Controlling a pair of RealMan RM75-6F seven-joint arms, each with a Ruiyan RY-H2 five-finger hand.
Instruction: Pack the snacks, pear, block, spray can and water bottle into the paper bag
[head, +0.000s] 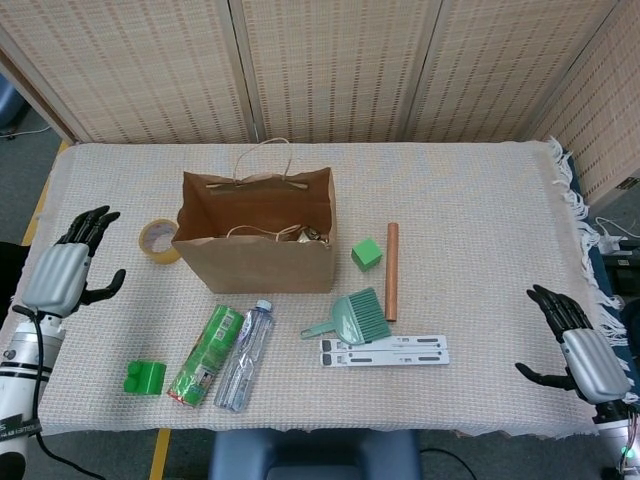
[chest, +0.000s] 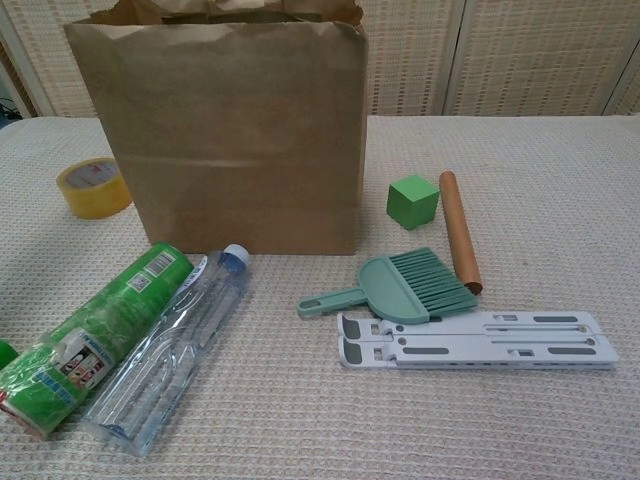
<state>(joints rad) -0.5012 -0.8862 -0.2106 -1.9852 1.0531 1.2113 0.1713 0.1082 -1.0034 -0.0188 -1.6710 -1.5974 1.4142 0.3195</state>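
Nearest, the spray can (head: 205, 354) and water bottle (head: 245, 355) lie side by side at six o'clock of the upright paper bag (head: 262, 265), handy for the empty, spread left hand (head: 62, 277); right hand (head: 585, 355) idles open; block (head: 366, 253) waits at three o'clock.

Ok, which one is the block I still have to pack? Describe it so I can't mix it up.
Start at the paper bag standing in the middle of the table. Just off its right side sits the block, a small green cube, with a brown wooden rod lying right beside it. It is the only cube there; the green brush in front of it has bristles and a handle.
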